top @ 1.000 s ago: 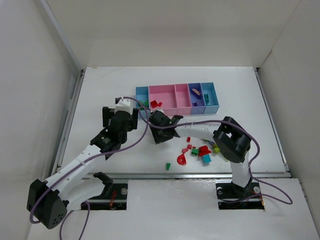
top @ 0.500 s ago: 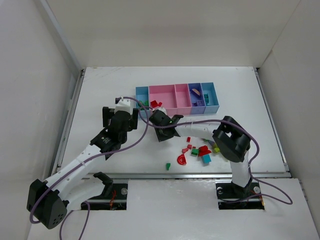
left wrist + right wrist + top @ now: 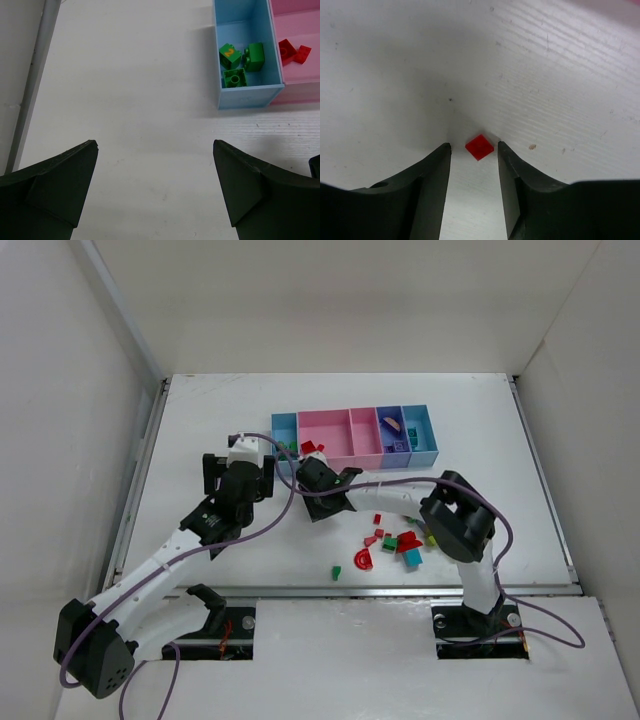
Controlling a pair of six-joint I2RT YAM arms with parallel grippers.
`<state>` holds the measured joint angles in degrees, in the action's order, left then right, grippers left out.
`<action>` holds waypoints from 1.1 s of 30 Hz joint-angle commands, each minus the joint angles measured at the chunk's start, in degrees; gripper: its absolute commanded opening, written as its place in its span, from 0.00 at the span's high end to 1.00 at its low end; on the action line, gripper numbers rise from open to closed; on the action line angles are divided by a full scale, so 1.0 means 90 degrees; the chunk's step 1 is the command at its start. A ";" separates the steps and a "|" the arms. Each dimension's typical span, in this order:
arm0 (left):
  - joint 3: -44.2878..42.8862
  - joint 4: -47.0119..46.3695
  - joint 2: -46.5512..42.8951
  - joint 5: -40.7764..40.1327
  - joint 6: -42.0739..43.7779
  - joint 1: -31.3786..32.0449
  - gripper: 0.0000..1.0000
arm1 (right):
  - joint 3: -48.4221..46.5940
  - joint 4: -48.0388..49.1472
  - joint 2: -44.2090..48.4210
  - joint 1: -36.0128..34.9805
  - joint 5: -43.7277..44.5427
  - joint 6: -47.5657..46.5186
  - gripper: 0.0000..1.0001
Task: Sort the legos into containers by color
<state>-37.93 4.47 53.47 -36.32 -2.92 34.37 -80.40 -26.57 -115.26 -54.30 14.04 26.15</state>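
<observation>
The containers [image 3: 355, 435] form a row at the table's middle back. Green legos [image 3: 235, 60] lie in the left light blue bin [image 3: 243, 95], and red legos [image 3: 292, 50] lie in the wide pink bin [image 3: 300, 80]. My left gripper [image 3: 154, 142] is wide open above bare table, near-left of that blue bin. My right gripper [image 3: 473, 145] is open and low over the table. A small flat red lego [image 3: 479, 146] lies between its fingertips, touching neither finger. In the top view this gripper [image 3: 310, 475] sits just in front of the bins. Loose legos [image 3: 395, 540] lie in a pile near the right arm.
A single green piece [image 3: 337, 572] lies near the front edge, left of the pile. The purple-blue bin [image 3: 393, 425] holds a few pieces. White walls enclose the table on the left, back and right. A metal rail [image 3: 30, 85] runs along the left side.
My right gripper has crept slightly toward the bins, and its jaws narrowed a little and then widened again. The left arm has not moved.
</observation>
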 commanded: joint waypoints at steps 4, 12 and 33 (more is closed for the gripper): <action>0.0034 -0.0116 -0.0092 0.0070 0.0051 0.0029 0.00 | -0.0139 -0.0067 -0.0533 -0.0001 0.0129 -0.0912 0.55; 0.0035 -0.0116 -0.0092 0.0070 0.0051 0.0029 0.00 | 0.0212 0.0149 -0.0406 -0.0001 -0.0144 -0.1206 0.59; -0.0024 -0.0116 -0.0092 0.0128 0.0051 0.0029 0.00 | 0.1150 0.0491 0.0229 -0.0001 -0.0867 -0.1207 0.66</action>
<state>-37.93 4.16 53.39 -35.92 -2.81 34.17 -73.01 -16.80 -111.79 -53.67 9.65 14.96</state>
